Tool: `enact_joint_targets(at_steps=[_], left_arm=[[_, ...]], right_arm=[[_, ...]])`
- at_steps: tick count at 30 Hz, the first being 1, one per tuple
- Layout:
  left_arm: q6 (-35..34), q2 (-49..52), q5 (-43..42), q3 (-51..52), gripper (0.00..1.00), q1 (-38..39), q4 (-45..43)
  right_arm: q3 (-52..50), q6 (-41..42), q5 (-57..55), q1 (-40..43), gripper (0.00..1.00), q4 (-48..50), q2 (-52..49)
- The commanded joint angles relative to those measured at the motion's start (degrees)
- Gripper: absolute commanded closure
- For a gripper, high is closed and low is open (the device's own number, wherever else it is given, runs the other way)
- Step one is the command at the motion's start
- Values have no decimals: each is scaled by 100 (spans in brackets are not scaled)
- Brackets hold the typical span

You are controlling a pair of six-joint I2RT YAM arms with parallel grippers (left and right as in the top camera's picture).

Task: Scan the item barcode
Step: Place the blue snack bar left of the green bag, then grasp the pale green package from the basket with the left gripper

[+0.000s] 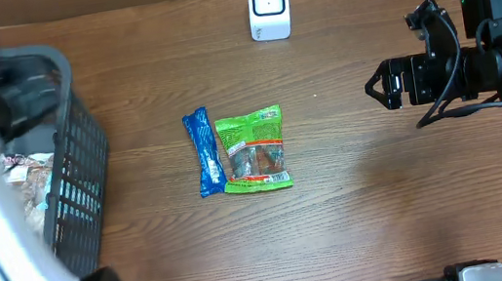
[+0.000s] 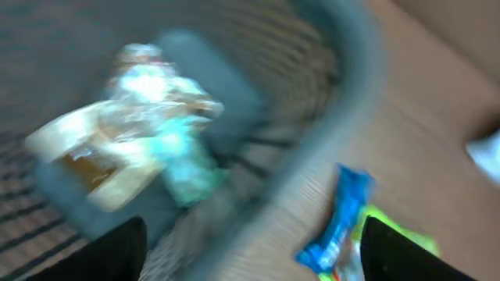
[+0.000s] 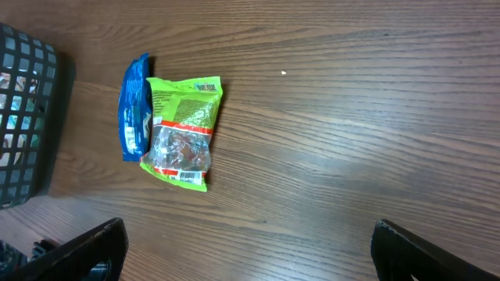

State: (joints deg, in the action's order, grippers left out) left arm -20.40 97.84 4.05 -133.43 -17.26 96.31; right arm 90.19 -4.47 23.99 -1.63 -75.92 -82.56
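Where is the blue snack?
In the overhead view the blue snack lies mid-table, right beside the green bag on its left, with the basket further left.

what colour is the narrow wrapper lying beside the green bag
The narrow wrapper is blue, clearest in the right wrist view.

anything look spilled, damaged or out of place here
Nothing stands out. The blue snack bar and green snack bag lie flat side by side on the table, the scanner sits apart, and a packet rests inside the basket.
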Motion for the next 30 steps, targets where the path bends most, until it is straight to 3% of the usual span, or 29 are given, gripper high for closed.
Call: enact_joint_targets(at_steps=[1, 7, 14, 23, 27, 30], left_arm=[[-837, 72, 232, 87, 8, -1137, 48], [-1008, 225, -105, 1478, 5, -2157, -664], [-914, 225, -929, 4299, 7, -2103, -2811], [-940, 225, -1158, 6894, 9, -1934, -5405], [-940, 225, -1154, 7418, 32, -1937, -5880], [-940, 221, -1163, 7405, 86, -1937, -5908]], right_arm=[[-13, 0, 9, -15, 0, 20, -20], [-13, 0, 11, -15, 0, 24, -20], [-13, 0, 9, -15, 0, 33, -20], [-13, 0, 9, -15, 0, -13, -20], [-13, 0, 11, -15, 0, -11, -20], [-13, 0, 9, -15, 0, -11, -20]])
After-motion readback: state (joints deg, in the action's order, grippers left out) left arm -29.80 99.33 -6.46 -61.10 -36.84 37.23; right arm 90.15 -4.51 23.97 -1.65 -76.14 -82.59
